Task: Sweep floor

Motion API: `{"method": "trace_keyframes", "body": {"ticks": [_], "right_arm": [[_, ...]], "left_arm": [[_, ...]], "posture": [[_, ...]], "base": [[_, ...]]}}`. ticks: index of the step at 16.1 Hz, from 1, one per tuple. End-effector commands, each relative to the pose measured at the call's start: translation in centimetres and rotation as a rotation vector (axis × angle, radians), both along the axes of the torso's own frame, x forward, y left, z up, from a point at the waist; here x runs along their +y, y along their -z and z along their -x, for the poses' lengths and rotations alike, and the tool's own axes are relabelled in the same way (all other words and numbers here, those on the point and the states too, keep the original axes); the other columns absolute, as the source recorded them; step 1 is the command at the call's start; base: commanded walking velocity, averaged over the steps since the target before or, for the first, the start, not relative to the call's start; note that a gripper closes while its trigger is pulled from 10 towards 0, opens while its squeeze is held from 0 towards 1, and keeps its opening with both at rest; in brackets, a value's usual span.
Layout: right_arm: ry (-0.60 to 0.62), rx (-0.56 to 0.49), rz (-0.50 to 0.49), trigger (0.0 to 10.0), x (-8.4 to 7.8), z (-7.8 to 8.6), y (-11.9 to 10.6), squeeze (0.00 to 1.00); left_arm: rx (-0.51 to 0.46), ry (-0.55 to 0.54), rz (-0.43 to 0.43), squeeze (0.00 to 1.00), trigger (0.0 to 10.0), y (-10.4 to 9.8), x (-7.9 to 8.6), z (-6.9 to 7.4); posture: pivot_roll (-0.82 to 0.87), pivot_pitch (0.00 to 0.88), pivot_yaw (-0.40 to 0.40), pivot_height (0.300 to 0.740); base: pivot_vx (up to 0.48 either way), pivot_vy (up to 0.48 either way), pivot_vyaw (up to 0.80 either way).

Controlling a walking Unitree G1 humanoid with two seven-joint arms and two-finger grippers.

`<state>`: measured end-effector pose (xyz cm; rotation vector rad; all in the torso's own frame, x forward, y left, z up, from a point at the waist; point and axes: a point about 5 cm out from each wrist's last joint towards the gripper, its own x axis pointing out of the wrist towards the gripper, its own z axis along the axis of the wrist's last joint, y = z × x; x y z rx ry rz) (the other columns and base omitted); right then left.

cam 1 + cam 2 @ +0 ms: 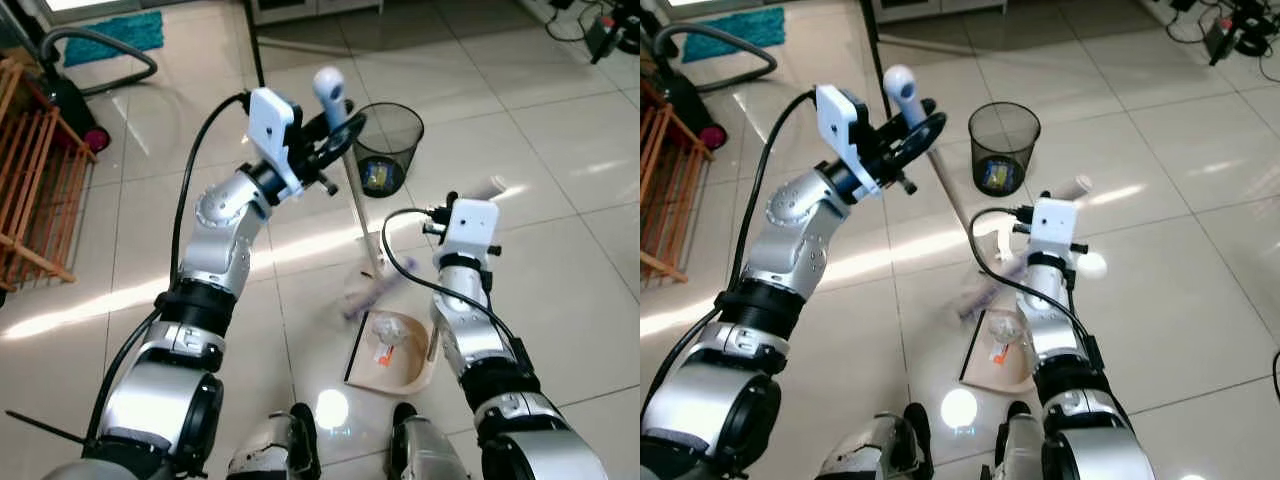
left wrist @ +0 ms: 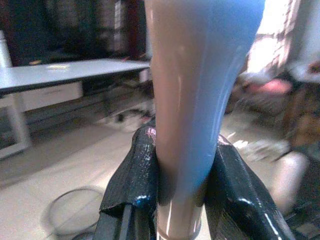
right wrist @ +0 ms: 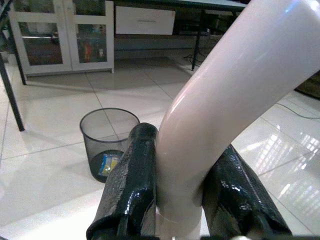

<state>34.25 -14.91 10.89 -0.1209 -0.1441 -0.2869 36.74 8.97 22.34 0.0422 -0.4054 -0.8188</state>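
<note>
Centrally, the broom (image 1: 352, 190) stands upright on the tiled floor (image 1: 560, 180), its head just beside the dustpan (image 1: 392, 362) holding debris. Left gripper (image 1: 335, 135) fingers are clamped on the broom handle top; right gripper (image 3: 182, 200) fingers are closed round the dustpan handle (image 3: 235, 80). Mesh bin (image 1: 388, 145) stands behind

A home's tiled room (glass-door cabinet (image 3: 60, 37), wooden rack (image 1: 35, 190), vacuum cleaner (image 1: 70, 105)).
</note>
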Motion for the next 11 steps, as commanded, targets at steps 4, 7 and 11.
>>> {"method": "trace_keyframes", "body": {"ticks": [4, 7, 11], "right_arm": [[0.041, 0.020, -0.078, 10.0, -0.7, 1.1, 0.9, 0.00], [0.087, -0.023, -0.136, 10.0, -2.4, 1.0, -0.6, 0.00], [0.059, -0.135, -0.124, 10.0, -4.5, 2.2, -4.4, 0.00]], "left_arm": [[0.047, -0.093, -0.073, 0.00, 10.0, 3.4, -0.8, 0.1], [-0.005, -0.156, -0.034, 0.00, 10.0, 2.4, 0.0, -0.3], [-0.095, -0.352, -0.090, 0.00, 10.0, 1.4, 5.8, 0.4]], "posture": [[0.02, 0.241, 0.103, 0.740], [0.02, 0.249, 0.106, 0.740], [-0.01, 0.173, 0.121, 0.740]], "base": [[0.000, 0.000, 0.00], [0.000, 0.000, 0.00], [0.000, 0.000, 0.00]]}}
